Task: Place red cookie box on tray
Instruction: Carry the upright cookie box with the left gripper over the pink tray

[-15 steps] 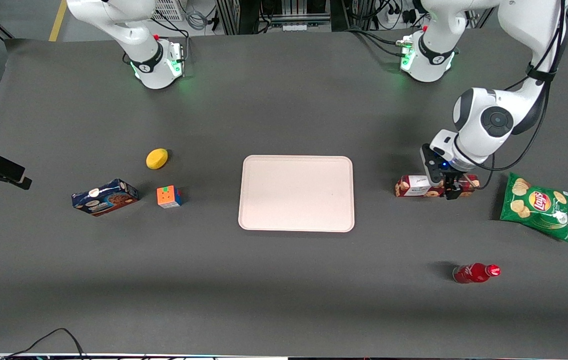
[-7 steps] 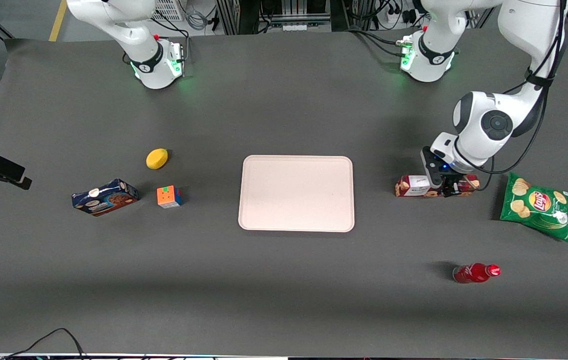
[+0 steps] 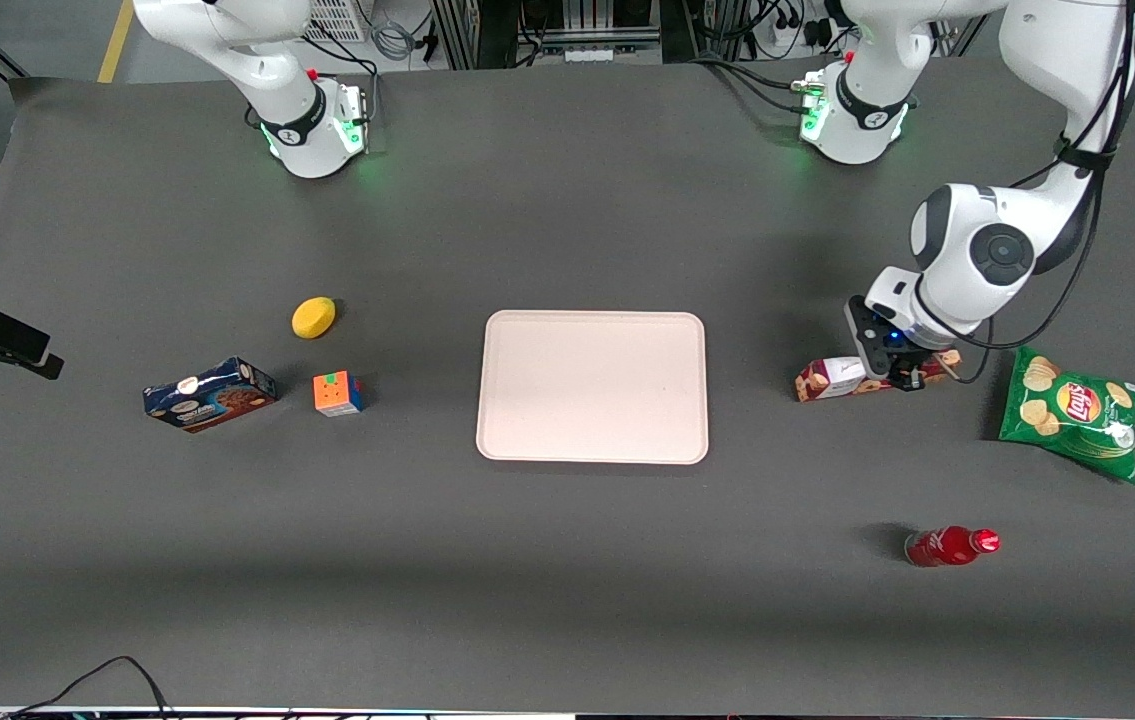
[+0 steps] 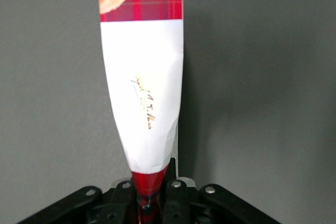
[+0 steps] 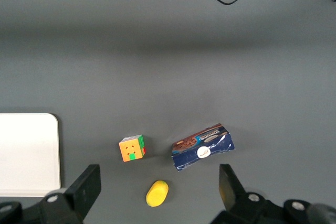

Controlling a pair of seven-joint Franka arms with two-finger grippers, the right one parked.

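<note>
The red cookie box (image 3: 835, 378), a long slim red plaid carton with a white label, sits toward the working arm's end of the table, apart from the tray (image 3: 592, 386). My left gripper (image 3: 905, 374) is shut on the box, gripping it a little off its middle. The box is turned a little, with the end toward the tray nearer the front camera. In the left wrist view the carton (image 4: 144, 93) runs straight out from between the black fingers (image 4: 177, 192), which pinch its red part. The pale pinkish-beige tray lies flat at the table's centre and shows partly in the right wrist view (image 5: 26, 153).
A green chips bag (image 3: 1073, 410) lies beside the gripper, farther toward the working arm's end. A red bottle (image 3: 949, 546) lies nearer the front camera. Toward the parked arm's end are a dark blue cookie box (image 3: 209, 394), a colour cube (image 3: 338, 393) and a yellow lemon (image 3: 313, 317).
The gripper has closed on the red cookie box and the box has turned a little. Nothing else has moved.
</note>
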